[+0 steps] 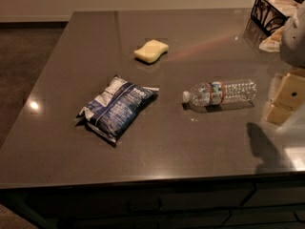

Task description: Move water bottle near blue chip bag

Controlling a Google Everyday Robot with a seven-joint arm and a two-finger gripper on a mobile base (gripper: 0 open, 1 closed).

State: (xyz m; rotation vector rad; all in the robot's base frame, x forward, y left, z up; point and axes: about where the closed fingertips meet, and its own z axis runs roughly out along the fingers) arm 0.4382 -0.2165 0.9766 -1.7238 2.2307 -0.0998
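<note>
- The water bottle (220, 93) is lying on its side on the desk (190, 147), right of centre, with its white cap pointing left toward the blue chip bag (116, 108).
- A narrow red-orange and blue label band is wrapping the bottle near its neck; no writing on it can be read.
- The bottle is sitting apart from the bag, with a stretch of bare dark surface between the two.
- The gripper (280, 101) is hovering at the right edge of the view, just beside the bottle's base and not touching it.
- Its tan jaws are standing wide apart, holding nothing.
- The blue chip bag is lying flat and crinkled, left of centre; it is showing white lettering, too blurred to read.
- A yellow sponge (151, 50) is resting farther back, well apart from both.
- A black wire basket (272, 11) is standing at the far right corner.
</note>
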